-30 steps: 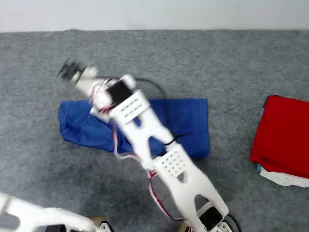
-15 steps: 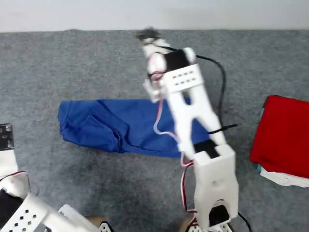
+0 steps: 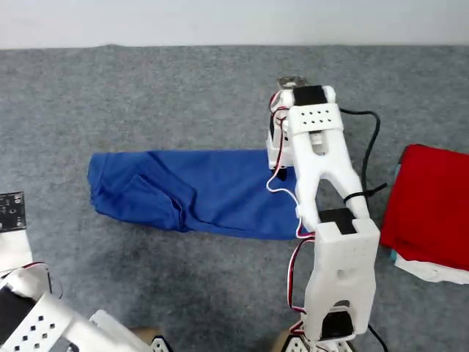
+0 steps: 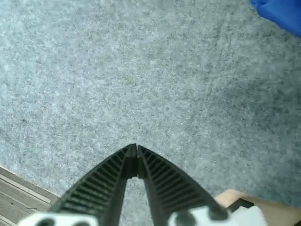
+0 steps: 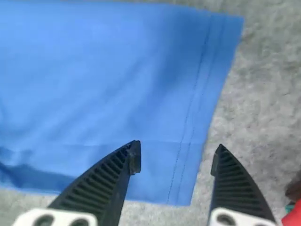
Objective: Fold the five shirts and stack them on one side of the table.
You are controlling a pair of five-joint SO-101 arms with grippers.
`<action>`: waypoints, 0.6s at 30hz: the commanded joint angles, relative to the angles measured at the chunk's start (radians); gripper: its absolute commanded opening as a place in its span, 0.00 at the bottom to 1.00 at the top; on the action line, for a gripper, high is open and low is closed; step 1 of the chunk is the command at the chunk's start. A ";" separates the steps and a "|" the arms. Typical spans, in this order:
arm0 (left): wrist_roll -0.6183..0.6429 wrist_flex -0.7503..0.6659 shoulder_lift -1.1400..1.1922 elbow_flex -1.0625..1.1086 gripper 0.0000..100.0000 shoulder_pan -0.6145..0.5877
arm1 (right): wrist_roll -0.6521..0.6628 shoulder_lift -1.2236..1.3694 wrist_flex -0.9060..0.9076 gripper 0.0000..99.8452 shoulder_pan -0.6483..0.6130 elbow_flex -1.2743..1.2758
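Right jaws: open, empty, over the hemmed end of the blue shirt (image 5: 94, 70). In the last second this arm (image 3: 322, 169) swung from upper left of the high view to the shirt's right end. Judged: lining up a grasp for the next fold.

Left jaws: closed on nothing, over bare grey surface (image 4: 141, 70).

Count: 1 blue shirt, mid-frame, unfinished. 1 stack at right edge: red shirt (image 3: 429, 205) on top, white (image 3: 432, 271) below, teal edge (image 3: 398, 172). Four shirts seen; fifth not made out.
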 commanded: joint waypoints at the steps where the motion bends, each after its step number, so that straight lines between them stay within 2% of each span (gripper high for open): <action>1: 0.009 -0.005 -0.002 -0.001 0.00 0.006 | -0.011 0.010 -0.050 0.25 0.044 0.002; 6: 0.008 -0.008 -0.002 -0.001 0.00 0.006 | -0.008 0.108 -0.094 0.25 0.064 0.002; 12: 0.009 -0.008 -0.002 -0.001 0.00 0.006 | -0.026 0.209 -0.130 0.24 0.024 -0.003; 18: 0.009 -0.008 -0.002 -0.001 0.00 0.006 | -0.018 0.260 -0.133 0.14 0.001 -0.003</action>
